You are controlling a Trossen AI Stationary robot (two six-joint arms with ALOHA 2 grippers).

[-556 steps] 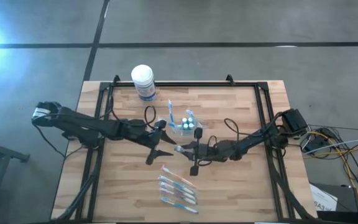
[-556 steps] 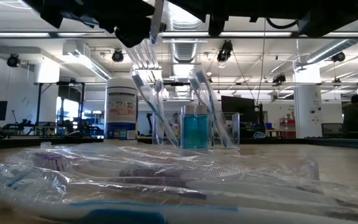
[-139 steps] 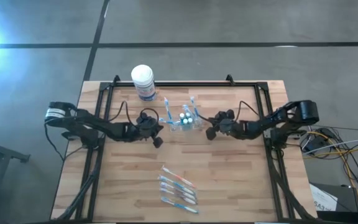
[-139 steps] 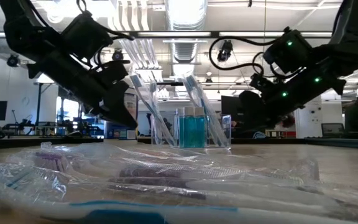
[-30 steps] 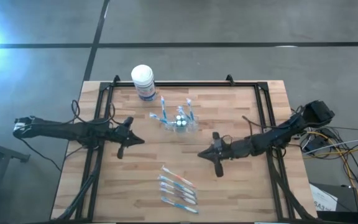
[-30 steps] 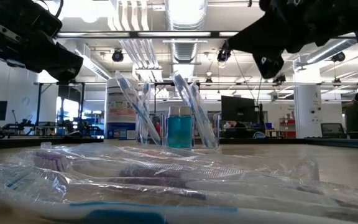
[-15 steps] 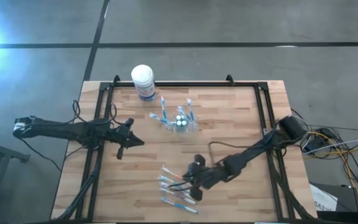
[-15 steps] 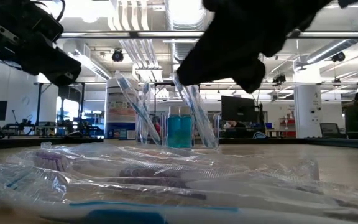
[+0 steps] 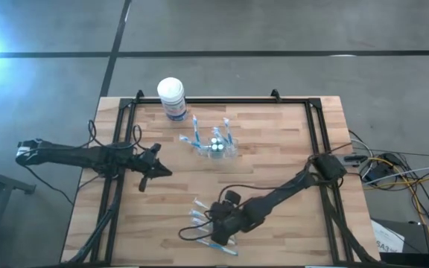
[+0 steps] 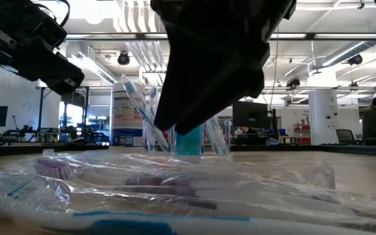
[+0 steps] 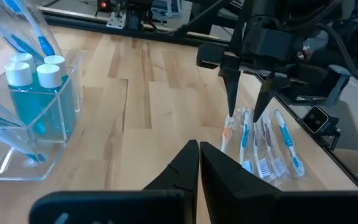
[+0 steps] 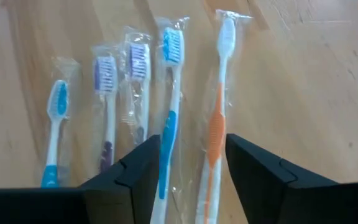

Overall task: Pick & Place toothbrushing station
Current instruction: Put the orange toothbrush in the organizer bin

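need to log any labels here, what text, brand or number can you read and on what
No text can be read in these pictures.
Tub: its blue label carries print, too blurred to read.
Wrapped toothbrushes: no legible print on the brushes or their wrappers.
Small bottles in the clear holder: no label in view.

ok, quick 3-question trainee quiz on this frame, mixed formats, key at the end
1. True or false: the right claw hangs open over the row of wrapped toothbrushes.
2. Multiple choice: how many wrapped toothbrushes does the right wrist view show? A) three B) five C) eight
3. Fill in: the left claw is ____ and holds nothing, off to the left of the clear holder.

Key: 1 true; 2 B; 3 shut
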